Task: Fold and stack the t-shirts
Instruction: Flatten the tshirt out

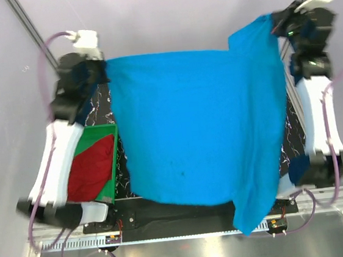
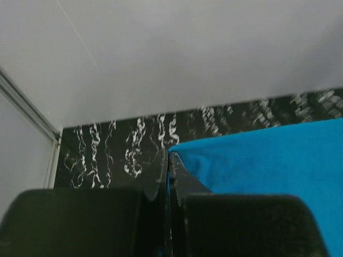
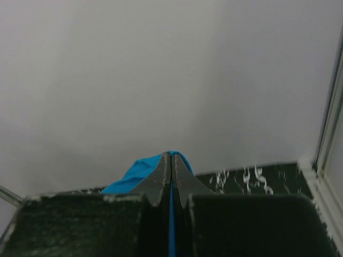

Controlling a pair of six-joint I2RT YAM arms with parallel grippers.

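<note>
The sky-blue t-shirt [image 1: 199, 125] hangs spread wide between both arms, high above the table. My left gripper [image 1: 100, 71] is shut on its far left corner; in the left wrist view the cloth [image 2: 268, 160] runs right from the closed fingertips [image 2: 169, 156]. My right gripper [image 1: 276, 24] is shut on the far right corner; the right wrist view shows blue cloth [image 3: 134, 172] pinched between the fingers [image 3: 171, 159]. A lower corner droops past the table's near edge [image 1: 254, 215]. The dark red t-shirt [image 1: 93, 167] lies crumpled in the green bin.
The green plastic bin [image 1: 115, 162] stands at the left of the black marbled table [image 1: 105, 111], beside the left arm. Grey walls and metal posts enclose the back and sides. The hanging shirt hides most of the table.
</note>
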